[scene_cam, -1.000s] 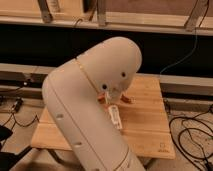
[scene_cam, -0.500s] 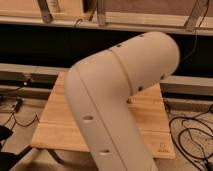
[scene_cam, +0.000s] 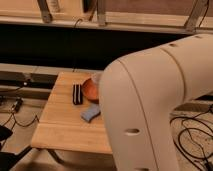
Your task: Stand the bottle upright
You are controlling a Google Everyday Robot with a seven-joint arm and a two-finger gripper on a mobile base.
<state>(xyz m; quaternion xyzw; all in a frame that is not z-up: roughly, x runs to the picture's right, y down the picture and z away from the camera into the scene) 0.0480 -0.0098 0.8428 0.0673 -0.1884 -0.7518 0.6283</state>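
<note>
The 2 fingers are pressed together, though we cannot see them directly. The gripper is out of sight, hidden by the robot's own arm [scene_cam: 160,100], whose broad cream-white shell fills the right half of the view from near the top edge to the bottom. Whether anything sits between the fingers we cannot tell. The bottle is also hidden from us: the arm covers the right part of the table [scene_cam: 65,132], and we cannot say where it lies.

On the part of the wooden table that shows, we see 4 things grouped near the arm's edge. A round orange-brown bowl [scene_cam: 89,90] stands toward the far side, partly cut off by the arm, with a whitish, clear container at it. Just left of it lies a narrow black object [scene_cam: 77,93], its long side running away from us. Nearer us, a blue sponge [scene_cam: 90,113] lies flat, close to the bowl. Dark cables [scene_cam: 192,132] trail over the floor on the right, and another cable [scene_cam: 20,117] runs left of the table.
</note>
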